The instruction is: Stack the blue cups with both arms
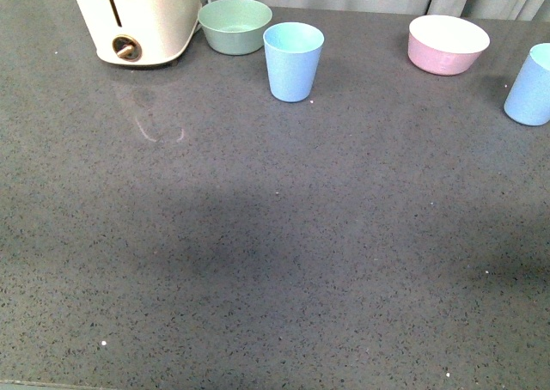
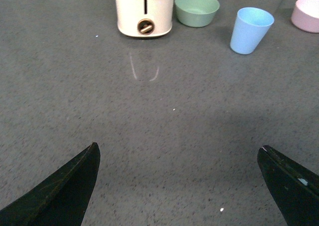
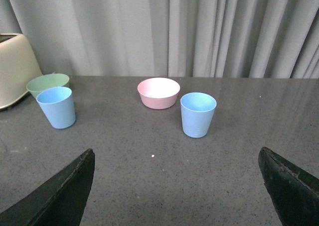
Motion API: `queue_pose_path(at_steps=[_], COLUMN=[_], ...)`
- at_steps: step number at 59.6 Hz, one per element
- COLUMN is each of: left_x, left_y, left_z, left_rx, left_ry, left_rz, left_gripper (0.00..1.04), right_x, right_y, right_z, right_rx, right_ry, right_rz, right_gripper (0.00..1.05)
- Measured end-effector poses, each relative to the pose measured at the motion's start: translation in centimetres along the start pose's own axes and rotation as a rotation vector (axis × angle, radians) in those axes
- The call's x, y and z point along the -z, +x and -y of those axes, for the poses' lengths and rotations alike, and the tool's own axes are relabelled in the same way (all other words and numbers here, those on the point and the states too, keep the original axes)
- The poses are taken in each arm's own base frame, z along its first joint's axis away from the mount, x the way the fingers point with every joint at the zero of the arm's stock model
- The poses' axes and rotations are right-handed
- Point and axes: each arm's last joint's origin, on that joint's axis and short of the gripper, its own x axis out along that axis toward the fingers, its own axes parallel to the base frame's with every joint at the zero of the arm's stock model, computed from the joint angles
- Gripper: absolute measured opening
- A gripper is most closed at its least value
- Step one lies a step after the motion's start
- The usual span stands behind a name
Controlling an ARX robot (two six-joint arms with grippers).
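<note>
Far left on the grey speckled countertop (image 1: 258, 261) stands a cream toaster (image 1: 142, 21), a mint-green round plastic bowl (image 1: 235, 25) beside it. Just right, a light blue tapered plastic cup (image 1: 293, 61) stands upright, then a pink round bowl (image 1: 448, 44) and a second light blue cup (image 1: 530, 87) far right. The left gripper (image 2: 178, 147) and right gripper (image 3: 176, 151) hang nearer, jaws wide, empty.

table (image 1: 258, 252): beneath everything
toaster (image 1: 137, 16): back left, on table
left bowl (image 1: 235, 25): just right of toaster, at the back
left cup (image 1: 293, 61): near left bowl, to its right and in front
right bowl (image 1: 448, 44): back right, well apart from left cup
right cup (image 1: 531, 85): right of right bowl and in front, near it
curtain (image 3: 199, 32): behind table
</note>
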Motion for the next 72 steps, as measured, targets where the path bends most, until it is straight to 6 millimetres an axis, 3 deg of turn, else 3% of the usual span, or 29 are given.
queue_pose_path(at_steps=[11, 22, 28, 49, 72], left_x=[-3.6, -7.1, -8.0, -9.1, -8.9], left_y=[6.2, 16.6, 20.0, 28.0, 33.4], left_z=[0.8, 1.6, 2.7, 8.8, 10.6], left_rx=[0.034, -0.004, -0.018, 0.009, -0.027], left_ry=[-0.06, -0.163, -0.178, -0.165, -0.224], left_rz=[-0.062, -0.231, -0.261, -0.348, -0.447], left_gripper=[0.96, 0.96, 0.96, 0.96, 0.96], right_x=[0.0, 0.0, 0.0, 0.0, 0.0], right_y=[0.0, 0.0, 0.0, 0.0, 0.0], right_z=[0.0, 0.0, 0.0, 0.0, 0.0], right_rx=[0.0, 0.0, 0.0, 0.0, 0.0], right_ry=[0.0, 0.0, 0.0, 0.0, 0.0], right_rz=[0.0, 0.0, 0.0, 0.0, 0.0], right_gripper=[0.96, 0.96, 0.96, 0.96, 0.96])
